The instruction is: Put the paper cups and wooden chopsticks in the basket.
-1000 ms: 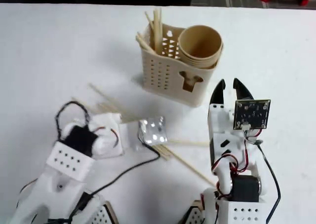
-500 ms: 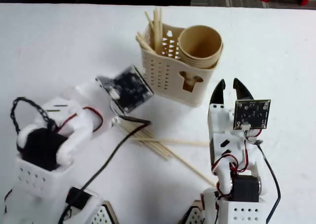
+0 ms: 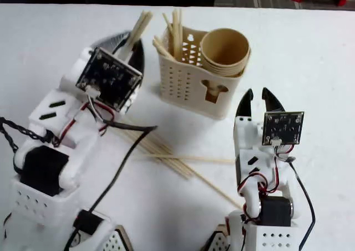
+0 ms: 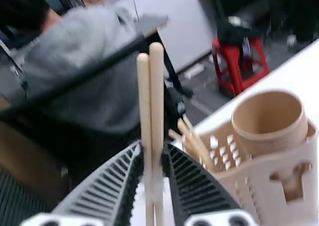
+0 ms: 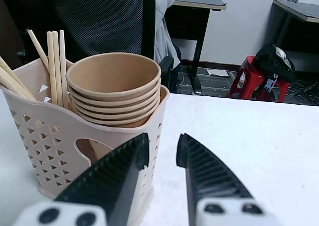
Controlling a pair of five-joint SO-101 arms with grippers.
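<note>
Basket (image 3: 188,90) holding cups (image 3: 224,49) and chopsticks (image 3: 176,26), left claw (image 4: 152,153) gripping chopstick pair (image 4: 151,96), right claw (image 5: 162,140) parted

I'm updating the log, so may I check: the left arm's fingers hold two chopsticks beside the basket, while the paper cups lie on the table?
Not quite: the paper cups are stacked inside the basket, as the right wrist view shows. The left arm's fingers do hold two chopsticks beside the basket.

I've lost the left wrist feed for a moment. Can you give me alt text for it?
The left tool is shut on a pair of wooden chopsticks, which stick out past its tips. Beyond it stands the basket, holding stacked paper cups and more chopsticks.
</note>
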